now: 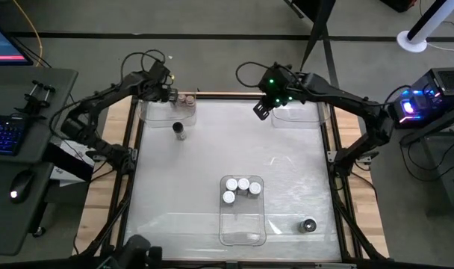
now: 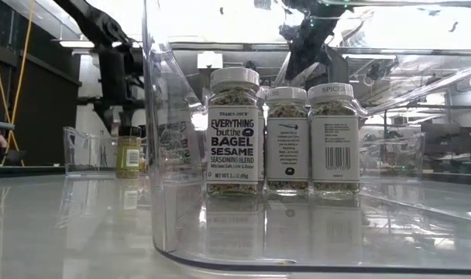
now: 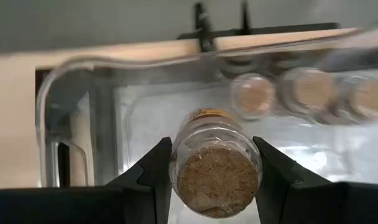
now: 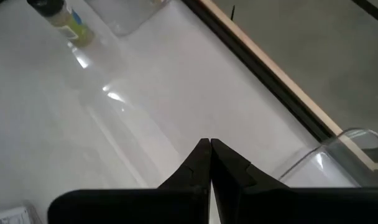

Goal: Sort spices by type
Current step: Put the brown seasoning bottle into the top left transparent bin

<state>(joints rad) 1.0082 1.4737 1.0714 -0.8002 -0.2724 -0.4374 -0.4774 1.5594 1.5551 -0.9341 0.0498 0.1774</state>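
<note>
Your landmark is the clear tray [image 1: 242, 217] at the table's near middle; four white-capped jars [image 1: 240, 187] stand in its far end, and the low view reads one label as "Everything but the Bagel Sesame". Just right of that tray a dark-capped jar [image 1: 308, 225] sits on the table alone. Far-left of it is a second clear tray [image 1: 156, 112] against the wooden table edge [image 1: 212, 95], with tan-capped jars [image 3: 304, 93] in a row at its far wall. A black-capped jar [image 1: 179, 130] stands on the table between the two trays, nearer the far-left one. A third clear tray [image 1: 298, 113] lies far-right.

The table top [image 1: 212, 164] is white and glossy, mirroring the jars. Around it you see a keyboard [image 1: 4, 134] and mouse [image 1: 16, 196] on a desk at left and lit electronics [image 1: 417, 101] at right.

The left gripper [image 3: 214, 171] is above the far-left tray, clamped on a spice jar [image 3: 215, 168], a clear jar packed with brown grains, upright between the fingers. The right gripper [image 4: 209, 149] hangs by the far-right tray with its fingers pressed together, holding nothing.
</note>
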